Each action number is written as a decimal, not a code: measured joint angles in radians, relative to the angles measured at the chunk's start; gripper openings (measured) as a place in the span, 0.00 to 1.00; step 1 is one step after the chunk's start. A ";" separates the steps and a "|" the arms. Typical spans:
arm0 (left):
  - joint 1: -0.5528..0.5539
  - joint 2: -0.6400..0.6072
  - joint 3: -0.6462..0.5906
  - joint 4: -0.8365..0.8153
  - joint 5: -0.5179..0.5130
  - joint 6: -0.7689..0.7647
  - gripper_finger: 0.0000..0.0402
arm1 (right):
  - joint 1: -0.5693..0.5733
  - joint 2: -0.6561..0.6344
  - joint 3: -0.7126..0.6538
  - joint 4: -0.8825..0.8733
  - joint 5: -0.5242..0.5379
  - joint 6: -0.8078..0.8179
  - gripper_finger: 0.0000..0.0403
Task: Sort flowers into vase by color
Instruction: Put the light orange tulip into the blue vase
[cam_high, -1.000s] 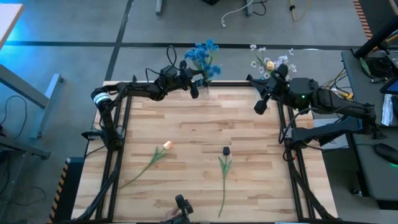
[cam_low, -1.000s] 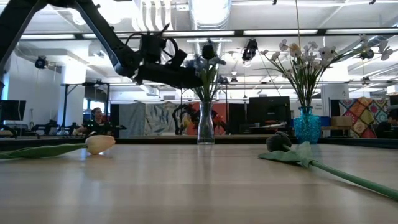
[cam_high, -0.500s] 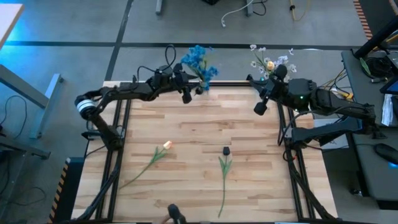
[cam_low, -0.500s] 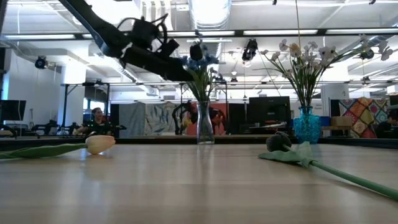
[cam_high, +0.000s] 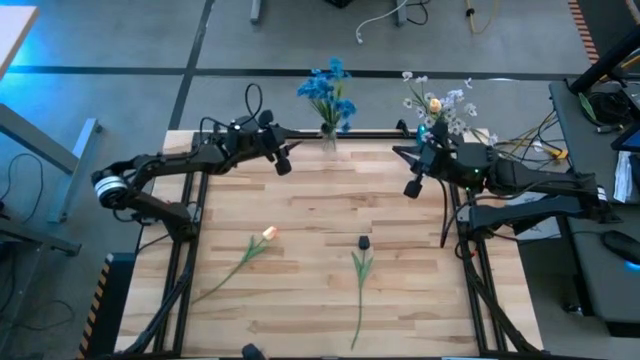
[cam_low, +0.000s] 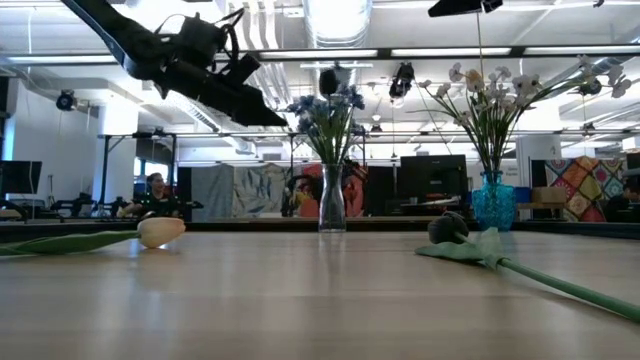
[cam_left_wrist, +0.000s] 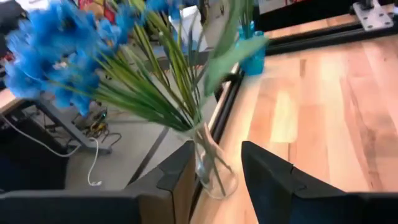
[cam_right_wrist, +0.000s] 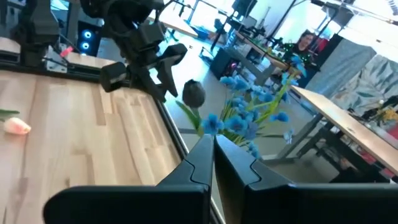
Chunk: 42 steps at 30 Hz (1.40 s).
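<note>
A clear vase (cam_high: 328, 136) at the table's far edge holds blue flowers (cam_high: 325, 88) and one dark-headed flower (cam_low: 328, 80). To its right a blue vase (cam_low: 492, 205) holds white flowers (cam_high: 437, 103). A flower with a pale yellow-orange head (cam_high: 268, 233) and another with a dark head (cam_high: 363, 242) lie flat on the table. My left gripper (cam_high: 284, 163) hovers open, left of the clear vase and clear of it. In the air near the blue vase is my right gripper (cam_high: 410, 188), shut and holding nothing.
Black frame rails (cam_high: 190, 200) run along the table's left and right sides. The wooden tabletop (cam_high: 320, 200) between the vases and the lying flowers is bare. The room with desks and a person shows beyond the far edge.
My left gripper has drawn back from the clear vase toward the table's left edge and risen. The blue bunch leaned left half a second ago and now stands upright, with the dark-headed flower in it. My right gripper has sunk a little.
</note>
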 joint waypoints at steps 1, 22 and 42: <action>0.000 -0.006 0.005 -0.003 0.000 0.002 0.28 | 0.000 -0.004 0.000 0.003 0.000 0.002 0.02; -0.419 -0.142 0.165 -0.885 -0.228 -0.267 0.02 | 0.001 -0.047 -0.216 0.066 -0.204 0.091 0.02; -0.896 -0.079 0.155 -1.292 -0.263 -1.137 0.09 | 0.012 -0.045 -0.495 0.411 -0.293 0.207 0.02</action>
